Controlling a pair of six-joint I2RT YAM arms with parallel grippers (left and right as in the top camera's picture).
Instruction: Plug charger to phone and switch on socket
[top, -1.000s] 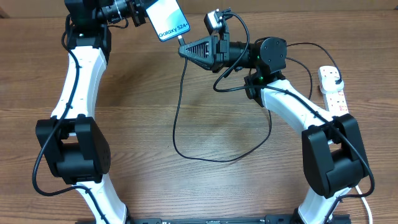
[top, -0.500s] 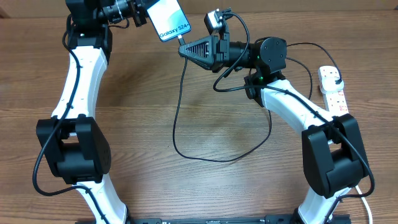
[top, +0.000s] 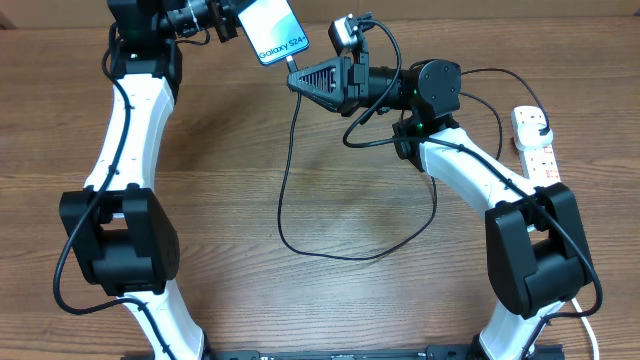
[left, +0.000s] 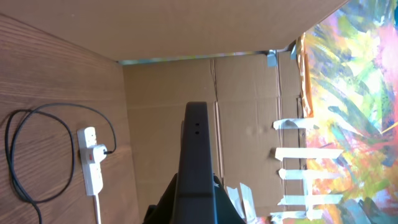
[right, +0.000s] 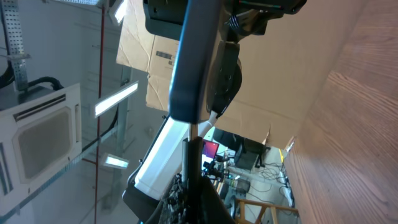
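Observation:
The phone (top: 273, 30), blue-teal screen facing up, hangs above the table's far edge with my left gripper (top: 232, 22) shut on its top end. It shows edge-on as a dark bar (left: 196, 155) in the left wrist view. My right gripper (top: 293, 82) is shut on the charger (top: 284, 190) just behind its connector tip, which meets the phone's bottom end (right: 188, 99). I cannot tell whether the tip is seated. From there the black cable loops across the table to the plug (top: 541, 131) in the white socket (top: 537, 152) at the right edge.
The socket (left: 92, 163) also shows in the left wrist view with cable loops beside it. Its thick white cord (top: 590, 318) runs toward the front right corner. Cardboard walls stand behind the table. Both arms reach over the far half of the table.
The phone has shifted slightly to the right, toward the connector. The right gripper and the cable have stayed where they were.

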